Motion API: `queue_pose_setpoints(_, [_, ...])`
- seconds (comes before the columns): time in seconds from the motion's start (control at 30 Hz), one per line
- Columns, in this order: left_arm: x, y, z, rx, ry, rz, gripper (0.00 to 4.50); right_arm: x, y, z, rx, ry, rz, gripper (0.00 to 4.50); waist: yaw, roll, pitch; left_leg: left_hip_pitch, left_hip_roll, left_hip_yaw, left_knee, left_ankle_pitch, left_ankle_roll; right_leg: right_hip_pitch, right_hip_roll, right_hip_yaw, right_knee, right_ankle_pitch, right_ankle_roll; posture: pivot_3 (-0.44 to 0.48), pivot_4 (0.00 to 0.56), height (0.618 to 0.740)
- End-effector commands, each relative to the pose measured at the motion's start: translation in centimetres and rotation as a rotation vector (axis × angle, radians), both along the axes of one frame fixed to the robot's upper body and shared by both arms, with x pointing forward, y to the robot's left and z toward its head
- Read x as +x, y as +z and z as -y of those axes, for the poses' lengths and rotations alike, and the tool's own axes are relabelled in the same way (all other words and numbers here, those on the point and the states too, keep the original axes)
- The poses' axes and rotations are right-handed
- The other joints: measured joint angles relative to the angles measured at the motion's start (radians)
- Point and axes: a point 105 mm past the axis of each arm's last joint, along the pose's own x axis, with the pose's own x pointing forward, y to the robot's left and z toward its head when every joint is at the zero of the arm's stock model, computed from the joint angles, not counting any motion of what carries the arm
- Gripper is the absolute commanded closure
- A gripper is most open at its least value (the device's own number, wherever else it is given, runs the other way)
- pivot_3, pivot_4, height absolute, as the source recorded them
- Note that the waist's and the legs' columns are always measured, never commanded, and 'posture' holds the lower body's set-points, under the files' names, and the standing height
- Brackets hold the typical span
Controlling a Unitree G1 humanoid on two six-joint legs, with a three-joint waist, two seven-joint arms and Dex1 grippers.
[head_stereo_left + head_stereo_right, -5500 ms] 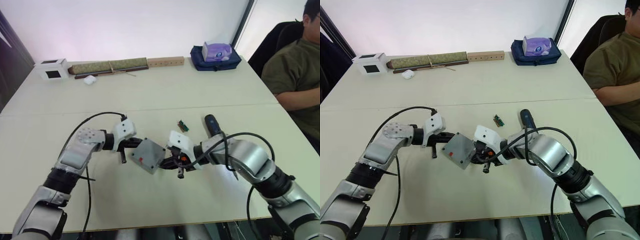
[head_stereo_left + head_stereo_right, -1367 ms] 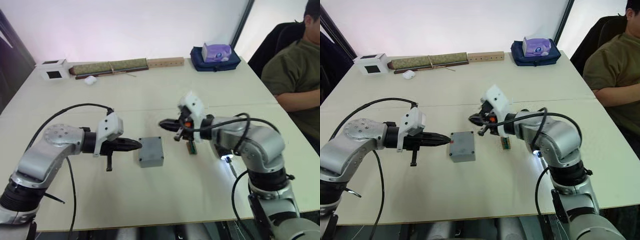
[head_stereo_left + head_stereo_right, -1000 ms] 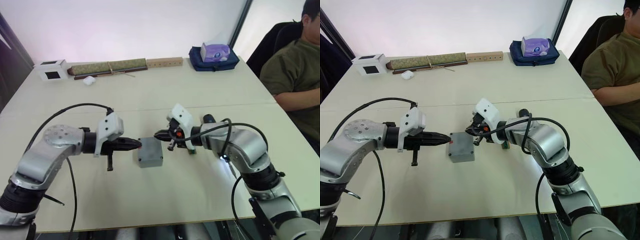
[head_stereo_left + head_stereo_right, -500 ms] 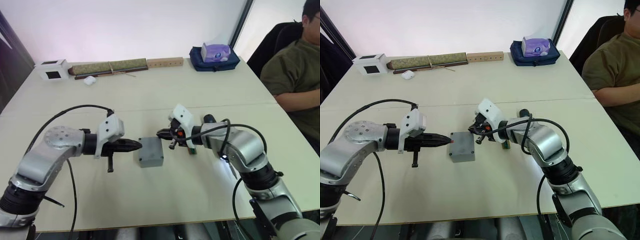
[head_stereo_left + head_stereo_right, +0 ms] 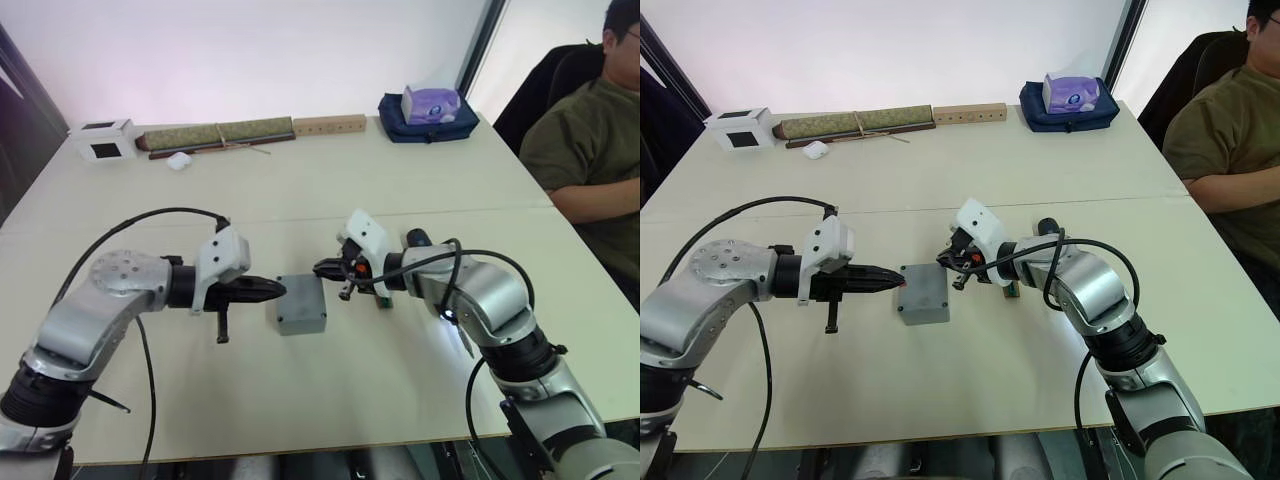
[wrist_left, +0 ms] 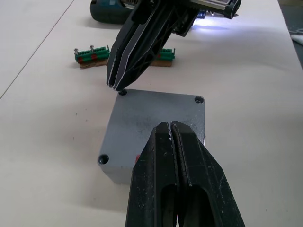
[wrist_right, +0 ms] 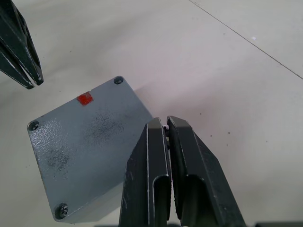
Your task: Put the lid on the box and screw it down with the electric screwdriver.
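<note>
— Where's the box right now?

— Mid-table, between my two arms, with the lid already seated on it, red mark up. I judge the fitting step done; the screwing is what's left.

— And your grippers?

— The left gripper has its fingers pressed together with nothing between them, tip right at the lid's edge by the red mark. It hovers there, not bracing the box. The right gripper is also pressed together, poised over the opposite corner by a screw hole. There may be something tiny pinched at its tip, but I can't tell.

— The screwdriver?

— The screwdriver lies on the table behind my right forearm, its light glowing, not in either gripper. I'd need to fetch it next.

— Counts?

— One box, one lid, one screwdriver. Three corner holes show in the left wrist view; in the right wrist view one corner appears to hold a screw. One green terminal strip lies beside the box.
</note>
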Motion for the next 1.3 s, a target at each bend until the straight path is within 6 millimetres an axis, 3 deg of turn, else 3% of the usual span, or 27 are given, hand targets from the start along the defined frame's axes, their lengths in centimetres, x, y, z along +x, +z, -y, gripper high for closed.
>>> queue_pose_setpoints(0.03, [-0.3, 0.8, 0.4, -0.004, -0.023, 0.037, 4.50, -0.5, -0.1, -0.3, -0.006, 0.024, -0.011, 4.42, 0.000, 0.000, 0.000, 0.000, 0.000, 0.000, 0.000, 0.000, 0.000, 0.000, 0.000, 0.000, 0.000, 0.000, 0.000, 0.000, 0.150, 0.740])
queue_pose_setpoints(0.57, [-0.2, 0.6, 0.4, -0.002, -0.020, 0.034, 4.50, -0.8, 0.5, -0.7, -0.003, 0.048, 0.000, 4.42, 0.000, 0.000, 0.000, 0.000, 0.000, 0.000, 0.000, 0.000, 0.000, 0.000, 0.000, 0.000, 0.000, 0.000, 0.000, 0.000, 0.150, 0.740])
queue_pose_setpoints(1.1, [-0.2, 0.6, 0.6, -0.008, -0.015, 0.044, 4.50, 0.5, -0.9, 0.0, -0.053, 0.010, 0.000, 4.42, 0.001, 0.000, 0.000, 0.000, 0.000, 0.000, 0.000, 0.000, 0.000, 0.000, 0.000, 0.000, 0.000, 0.000, 0.000, 0.000, 0.150, 0.740])
queue_pose_setpoints(1.2, [-0.3, 0.6, 0.8, -0.012, -0.016, 0.045, 4.50, 0.2, -0.6, 0.0, -0.050, 0.029, 0.000, 3.63, 0.001, 0.000, 0.000, 0.000, 0.000, 0.000, 0.000, 0.000, 0.000, 0.000, 0.000, 0.000, 0.000, 0.000, 0.000, 0.000, 0.150, 0.740])
queue_pose_setpoints(1.3, [-0.2, 0.7, 0.9, -0.016, -0.016, 0.047, 4.50, 0.1, 0.1, 0.3, -0.051, 0.034, 0.017, 2.43, 0.001, 0.000, 0.000, 0.000, 0.000, 0.000, 0.000, 0.000, 0.000, 0.000, 0.000, 0.000, 0.000, 0.000, 0.000, 0.000, 0.150, 0.740])
